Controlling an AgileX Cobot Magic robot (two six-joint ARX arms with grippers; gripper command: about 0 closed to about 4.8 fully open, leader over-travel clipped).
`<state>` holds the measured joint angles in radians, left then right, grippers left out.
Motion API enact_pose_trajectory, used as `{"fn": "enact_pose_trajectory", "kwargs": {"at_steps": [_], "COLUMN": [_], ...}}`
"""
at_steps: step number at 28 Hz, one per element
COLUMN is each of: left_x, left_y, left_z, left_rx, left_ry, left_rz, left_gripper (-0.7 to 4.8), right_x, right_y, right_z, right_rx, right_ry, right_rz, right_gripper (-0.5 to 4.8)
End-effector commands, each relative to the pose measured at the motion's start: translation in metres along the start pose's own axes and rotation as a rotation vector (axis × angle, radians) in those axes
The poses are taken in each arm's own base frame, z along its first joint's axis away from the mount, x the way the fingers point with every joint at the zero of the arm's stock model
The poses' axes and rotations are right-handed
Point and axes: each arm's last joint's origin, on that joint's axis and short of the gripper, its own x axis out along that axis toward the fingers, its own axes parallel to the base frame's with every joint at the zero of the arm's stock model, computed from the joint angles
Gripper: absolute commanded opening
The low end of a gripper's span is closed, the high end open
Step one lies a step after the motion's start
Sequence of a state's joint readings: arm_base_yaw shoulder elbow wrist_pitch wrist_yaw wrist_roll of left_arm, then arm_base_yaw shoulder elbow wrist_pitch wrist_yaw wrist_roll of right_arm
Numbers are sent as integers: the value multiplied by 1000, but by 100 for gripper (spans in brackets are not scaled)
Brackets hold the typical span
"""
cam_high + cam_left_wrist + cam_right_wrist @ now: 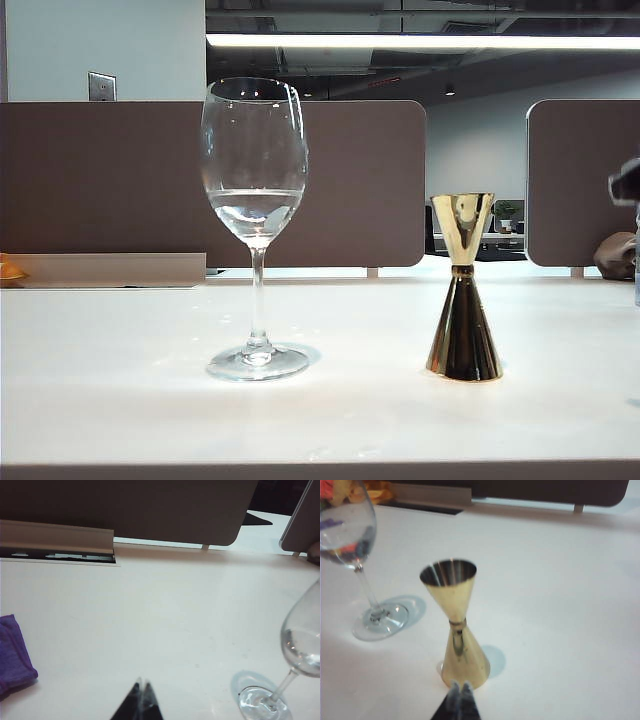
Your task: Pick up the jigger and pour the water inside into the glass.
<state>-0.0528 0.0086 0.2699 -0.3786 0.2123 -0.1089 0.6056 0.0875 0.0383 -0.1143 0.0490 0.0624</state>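
A tall clear stemmed wine glass [254, 230] stands upright on the white bench [120, 380], with clear water [256, 212] filling the lower part of its rounded bowl. Well apart to its right in the exterior view, a shiny gold metal hourglass-shaped jigger [464, 288] stands upright on its taller cone, short cup uppermost, held by nothing. The right gripper [460, 692] hangs well back from the jigger, its jaws pressed together on nothing. The left gripper [142, 692] is held high, well away from the glass, jaws likewise pressed together. A purple cloth [12, 655] lies off to one side.
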Motion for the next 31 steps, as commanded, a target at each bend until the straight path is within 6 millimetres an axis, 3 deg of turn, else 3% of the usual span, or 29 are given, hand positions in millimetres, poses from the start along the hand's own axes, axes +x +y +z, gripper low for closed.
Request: {"fn": "enact_pose_trajectory", "kwargs": {"at_steps": [1, 20, 31], "left_x": [8, 28, 29], "left_y": [3, 13, 13], "left_z": [-12, -60, -61], "left_rx": [-4, -21, -10], "left_ry": [0, 83, 60], "left_rz": [4, 1, -2], "left_gripper": [-3, -2, -3], "right_x": [1, 3, 3], "right_y": [0, -1, -1], "right_z": [-4, -16, -19], "right_rx": [17, 14, 15], "right_ry": [-2, 71, 103], "right_rz": [8, -1, 0], "right_gripper": [-6, -6, 27]}}
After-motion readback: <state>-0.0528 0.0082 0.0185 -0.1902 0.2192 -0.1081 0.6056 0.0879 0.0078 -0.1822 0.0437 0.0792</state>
